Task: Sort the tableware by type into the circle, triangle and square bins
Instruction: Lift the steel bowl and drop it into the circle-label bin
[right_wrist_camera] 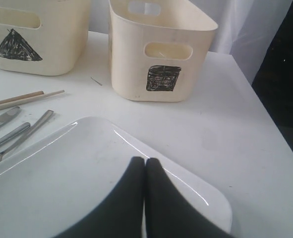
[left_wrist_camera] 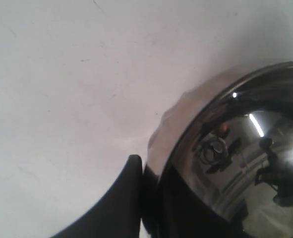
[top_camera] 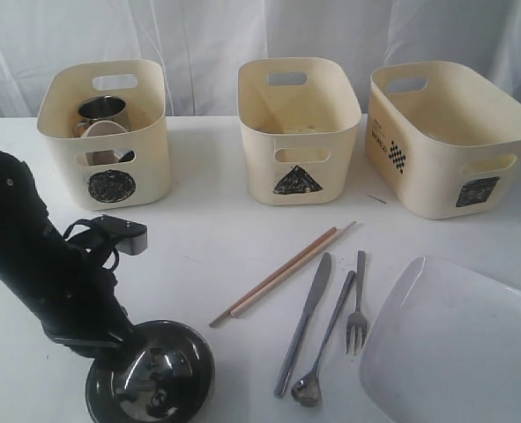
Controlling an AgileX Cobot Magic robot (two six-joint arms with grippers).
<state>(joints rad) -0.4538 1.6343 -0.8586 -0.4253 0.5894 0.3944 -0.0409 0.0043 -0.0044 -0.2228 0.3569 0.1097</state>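
A steel bowl [top_camera: 167, 379] [left_wrist_camera: 245, 148] stands at the table's near left. My left gripper [top_camera: 110, 348] [left_wrist_camera: 148, 171] is shut on the steel bowl's rim, one finger [left_wrist_camera: 129, 198] outside and the other inside. The circle bin [top_camera: 150, 150] holds a steel mug [top_camera: 101, 109] with a pale round rim in front of it. Chopsticks [top_camera: 282, 273], knife [top_camera: 304, 322], spoon [top_camera: 326, 339] and fork [top_camera: 358, 304] lie in the middle. My right gripper [right_wrist_camera: 145, 161] hangs shut and empty over the white plate [right_wrist_camera: 62, 173] [top_camera: 458, 344].
The triangle bin [top_camera: 260, 150] [right_wrist_camera: 47, 44] and square bin [top_camera: 419, 176] [right_wrist_camera: 131, 49] stand along the back with something pale brown showing low inside the triangle bin and nothing showing inside the square bin. White curtains hang behind them. The table's right edge [right_wrist_camera: 265, 109] runs just past the square bin.
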